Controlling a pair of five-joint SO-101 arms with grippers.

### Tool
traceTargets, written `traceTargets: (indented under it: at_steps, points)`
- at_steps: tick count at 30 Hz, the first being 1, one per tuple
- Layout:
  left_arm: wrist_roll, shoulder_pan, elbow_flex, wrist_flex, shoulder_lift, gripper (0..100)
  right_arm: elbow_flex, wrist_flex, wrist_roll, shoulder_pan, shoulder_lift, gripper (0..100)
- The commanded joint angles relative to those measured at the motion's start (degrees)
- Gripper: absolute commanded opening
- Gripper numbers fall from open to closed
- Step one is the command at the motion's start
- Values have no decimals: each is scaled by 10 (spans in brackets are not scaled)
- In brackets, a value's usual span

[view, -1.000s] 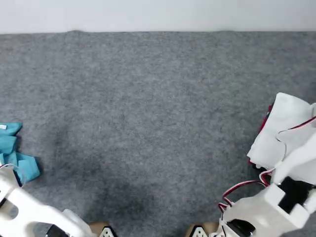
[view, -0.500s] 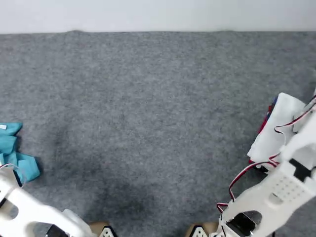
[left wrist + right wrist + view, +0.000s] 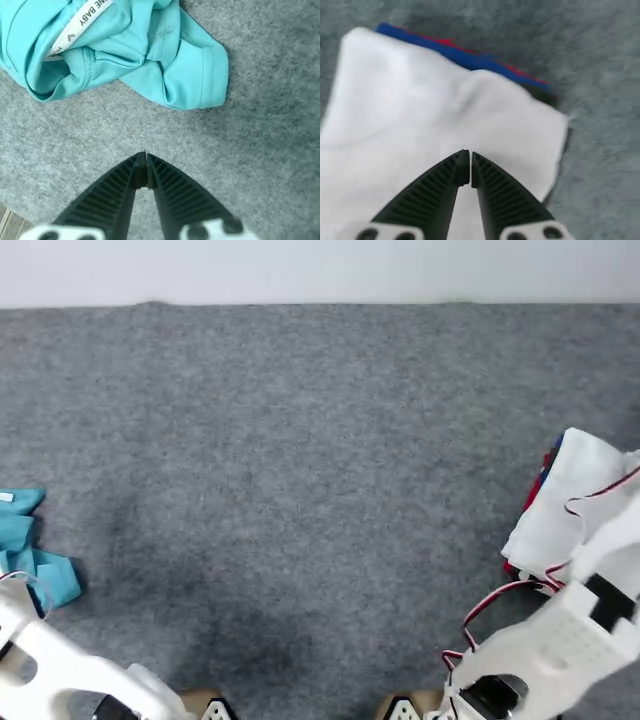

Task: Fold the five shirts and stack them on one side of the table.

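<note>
Both arms at the table's near edge are built from white printed shells: left arm, right arm. Red-and-white cables are looped beside the right arm; a black block, possibly a servo, is set into it. Left gripper and right gripper are fitted with black ribbed fingers on white bases.

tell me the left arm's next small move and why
Probably open the left gripper and ease it toward the teal shirt: it lies crumpled, unfolded, just beyond the shut gripper, while a folded stack sits across the table.
</note>
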Motion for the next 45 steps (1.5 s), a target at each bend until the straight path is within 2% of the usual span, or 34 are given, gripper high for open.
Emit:
traceTargets:
  at_steps: [1, 6, 11, 18, 25, 30, 40, 45]
  points:
    - [-4, 4, -2, -9, -13, 6, -18, -44, 30, 29, 17, 12]
    - [-4, 4, -2, -10, -13, 6, -18, -92, 31, 54, 84, 12]
    - [-4, 4, -2, -10, -13, 6, -18, -83, 27, 39, 29, 11]
    - [-4, 4, -2, -7, -13, 6, -15, -41, 25, -60, -54, 11]
    - [-3, 4, -2, -5, -13, 6, -14, -92, -26, -127, 56, 10]
    - [-3, 4, -1, -5, -13, 6, -18, -122, -29, -131, 136, 10]
    - [-3, 4, -1, -5, -13, 6, -18, -118, -27, -123, 21, 11]
    - [-1, 4, -1, -5, -13, 6, -17, -183, -26, -142, 74, 10]
